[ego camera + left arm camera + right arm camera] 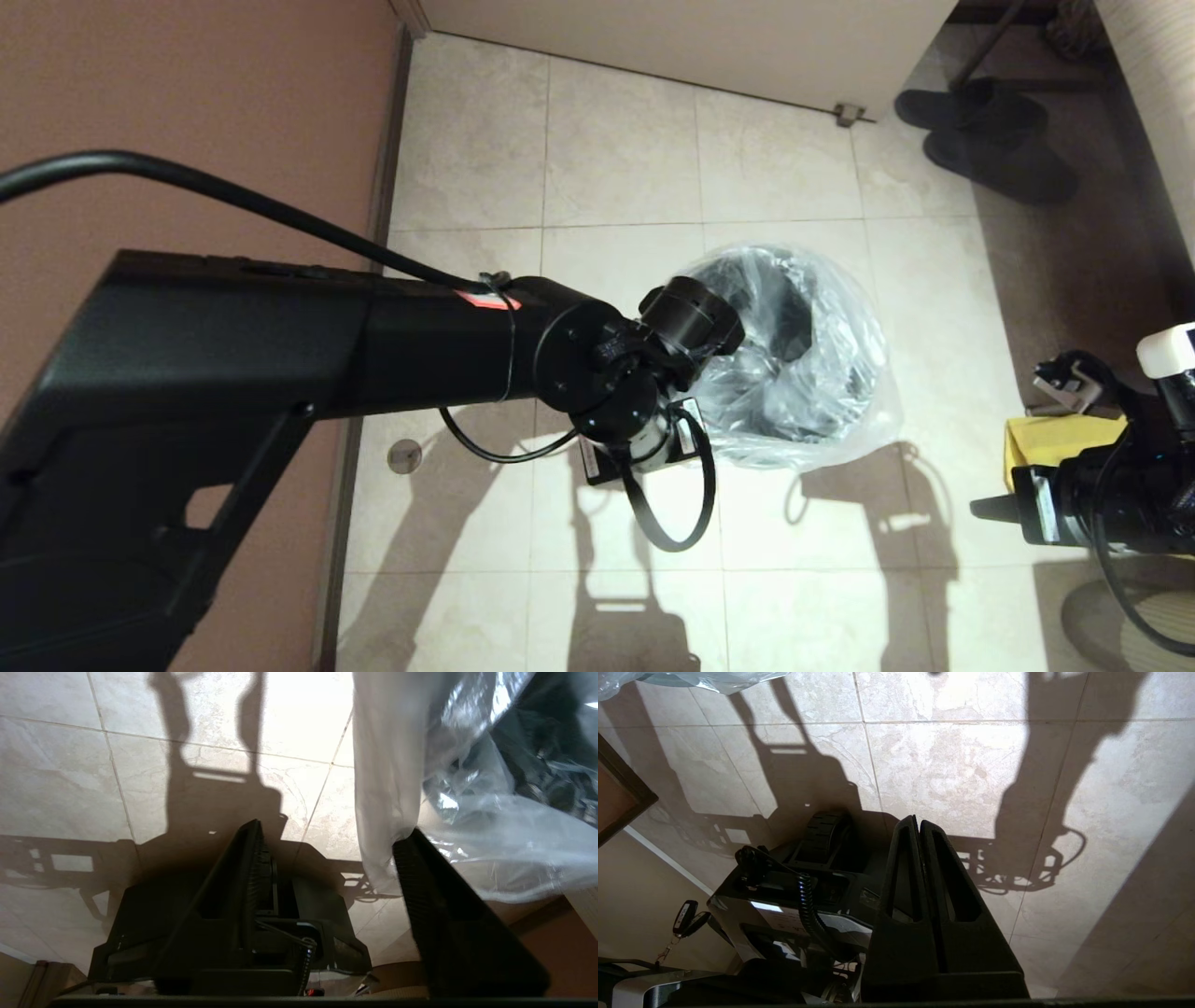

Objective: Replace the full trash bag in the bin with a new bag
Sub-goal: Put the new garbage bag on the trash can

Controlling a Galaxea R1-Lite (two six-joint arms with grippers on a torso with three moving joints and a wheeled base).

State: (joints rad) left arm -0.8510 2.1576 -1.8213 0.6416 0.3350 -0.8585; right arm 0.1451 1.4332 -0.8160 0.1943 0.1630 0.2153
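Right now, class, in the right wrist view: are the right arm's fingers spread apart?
No. The right gripper has its two black fingers pressed together, with nothing between them, above the tiled floor.

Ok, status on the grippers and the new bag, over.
Left gripper open beside new bag, one finger touching its loose film. Right gripper shut, parked low right. Bag draped over bin. Nothing obstructing.

Left gripper (pixel 329 833) has its fingers spread wide over the beige tiled floor (pixel 70 779). One fingertip (pixel 411 847) is touching the edge of the new bag (pixel 387 788), clear crinkly plastic hanging down beside it. The bin's (pixel 537 737) dark inside shows through the plastic.
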